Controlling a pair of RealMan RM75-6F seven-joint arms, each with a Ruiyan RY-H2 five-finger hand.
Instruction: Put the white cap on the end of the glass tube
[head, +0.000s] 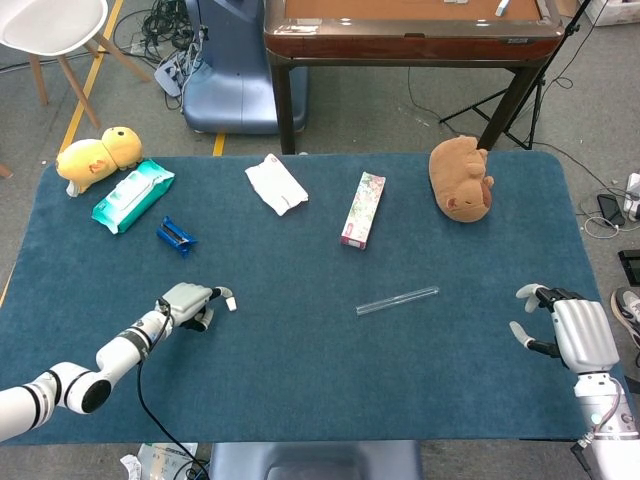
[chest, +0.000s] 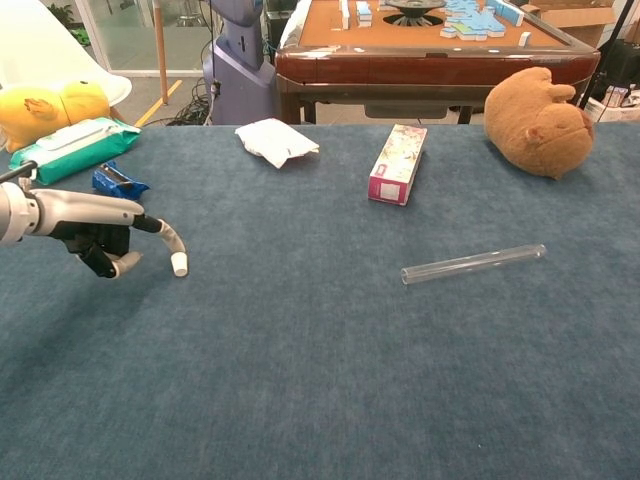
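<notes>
The small white cap (head: 231, 304) (chest: 179, 264) stands on the blue table cloth at the left. My left hand (head: 190, 303) (chest: 105, 243) lies just left of it, one finger (chest: 168, 238) stretched out and arched over the cap's top, touching or nearly touching it; the other fingers curl underneath and nothing is gripped. The glass tube (head: 397, 300) (chest: 473, 264) lies flat right of centre, angled slightly up to the right, well apart from the cap. My right hand (head: 572, 333) hovers at the table's right edge with fingers spread and empty, seen only in the head view.
A pink box (head: 363, 209) (chest: 398, 163) and a brown plush toy (head: 461, 178) (chest: 535, 107) lie behind the tube. A white packet (head: 277, 184), a green wipes pack (head: 132, 195), a blue wrapper (head: 176, 236) and a yellow plush (head: 98, 155) sit at the back left.
</notes>
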